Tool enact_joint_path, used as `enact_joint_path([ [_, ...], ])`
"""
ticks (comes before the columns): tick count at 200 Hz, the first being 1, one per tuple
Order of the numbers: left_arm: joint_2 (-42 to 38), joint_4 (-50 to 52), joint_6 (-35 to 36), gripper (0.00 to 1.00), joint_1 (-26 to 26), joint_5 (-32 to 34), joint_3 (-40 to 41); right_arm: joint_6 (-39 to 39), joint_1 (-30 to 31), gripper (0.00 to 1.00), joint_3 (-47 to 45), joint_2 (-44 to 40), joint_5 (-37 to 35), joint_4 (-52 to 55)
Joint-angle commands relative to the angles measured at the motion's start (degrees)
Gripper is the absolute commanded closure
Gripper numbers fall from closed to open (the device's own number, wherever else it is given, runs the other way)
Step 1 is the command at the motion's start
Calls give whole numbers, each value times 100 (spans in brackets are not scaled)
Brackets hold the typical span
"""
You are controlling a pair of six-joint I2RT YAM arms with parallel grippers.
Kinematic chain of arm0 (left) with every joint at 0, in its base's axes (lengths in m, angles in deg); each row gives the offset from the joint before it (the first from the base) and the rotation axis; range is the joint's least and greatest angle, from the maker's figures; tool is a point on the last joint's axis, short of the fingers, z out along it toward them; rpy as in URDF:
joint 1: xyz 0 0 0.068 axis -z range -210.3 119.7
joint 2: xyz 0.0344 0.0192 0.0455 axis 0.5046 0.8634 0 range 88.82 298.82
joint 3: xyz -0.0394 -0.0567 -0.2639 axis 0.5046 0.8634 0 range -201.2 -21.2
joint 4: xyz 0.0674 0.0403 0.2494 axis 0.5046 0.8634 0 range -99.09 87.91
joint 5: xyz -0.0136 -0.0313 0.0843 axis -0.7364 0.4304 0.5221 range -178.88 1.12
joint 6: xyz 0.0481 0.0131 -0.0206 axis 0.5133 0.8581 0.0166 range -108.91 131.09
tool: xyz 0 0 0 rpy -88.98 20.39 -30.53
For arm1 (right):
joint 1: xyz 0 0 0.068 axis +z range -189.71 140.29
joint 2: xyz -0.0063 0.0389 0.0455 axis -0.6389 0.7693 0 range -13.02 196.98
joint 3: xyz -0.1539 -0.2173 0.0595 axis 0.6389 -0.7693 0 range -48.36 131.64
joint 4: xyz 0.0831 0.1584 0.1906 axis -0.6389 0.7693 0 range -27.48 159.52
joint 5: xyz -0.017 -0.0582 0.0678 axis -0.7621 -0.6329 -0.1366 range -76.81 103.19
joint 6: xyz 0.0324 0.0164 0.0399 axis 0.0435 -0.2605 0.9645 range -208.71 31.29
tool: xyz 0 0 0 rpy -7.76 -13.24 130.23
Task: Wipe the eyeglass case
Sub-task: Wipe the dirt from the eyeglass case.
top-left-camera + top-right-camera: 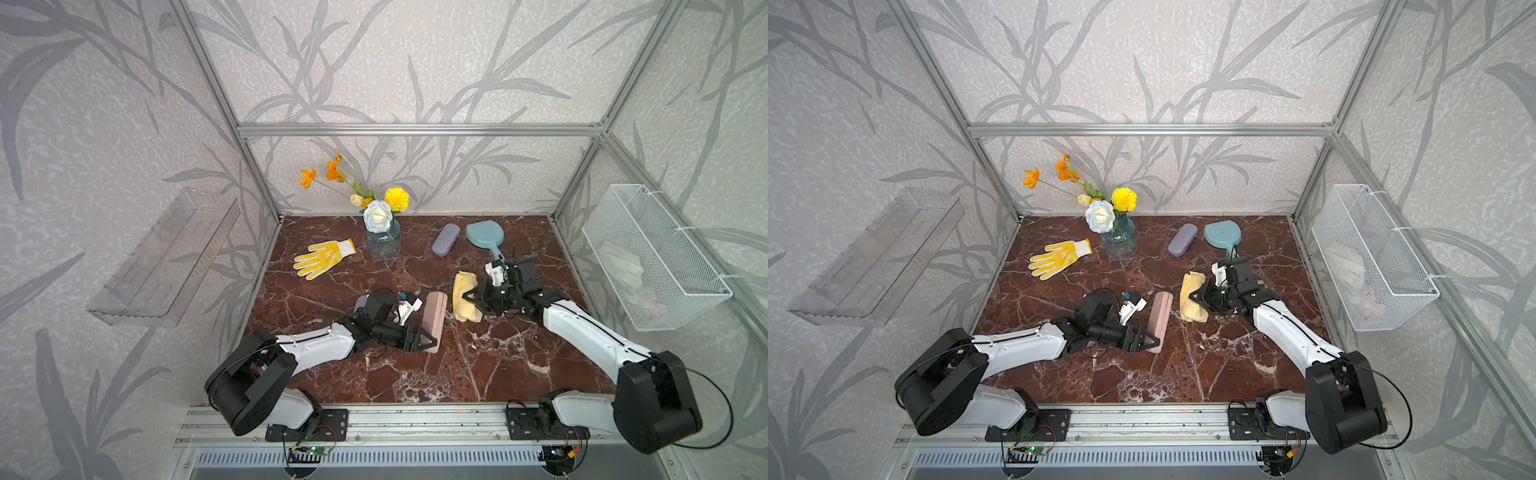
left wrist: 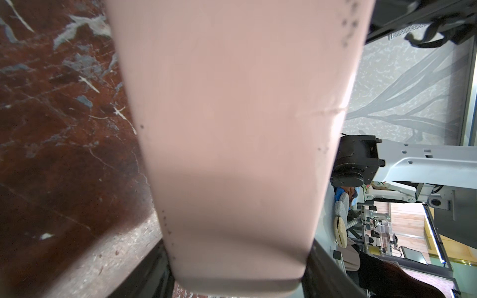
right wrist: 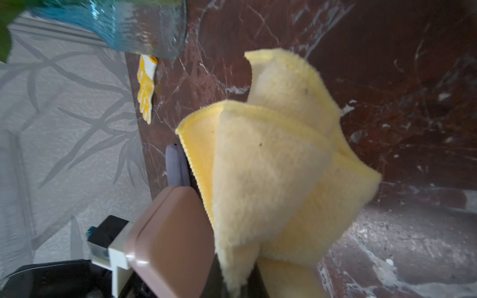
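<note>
The eyeglass case is pink and is held up above the marble table. My left gripper is shut on its near end. In the left wrist view the case fills the middle, with a dark finger on each side. My right gripper is shut on a folded yellow cloth. The cloth hangs just to the right of the case; whether they touch I cannot tell.
At the back stand a glass vase of flowers, a grey-purple case and a blue hand mirror. A yellow glove lies at back left. A wire basket hangs on the right wall, a clear shelf on the left.
</note>
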Motion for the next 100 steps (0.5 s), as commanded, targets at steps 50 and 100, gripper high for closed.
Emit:
enact_joint_path([
  [50, 119, -383, 98, 100, 20, -277, -467, 1536, 1048, 100, -503, 840, 1342, -3282],
  [100, 27, 57, 266, 100, 22, -311, -215, 1248, 744, 100, 177, 378, 1761, -2610],
])
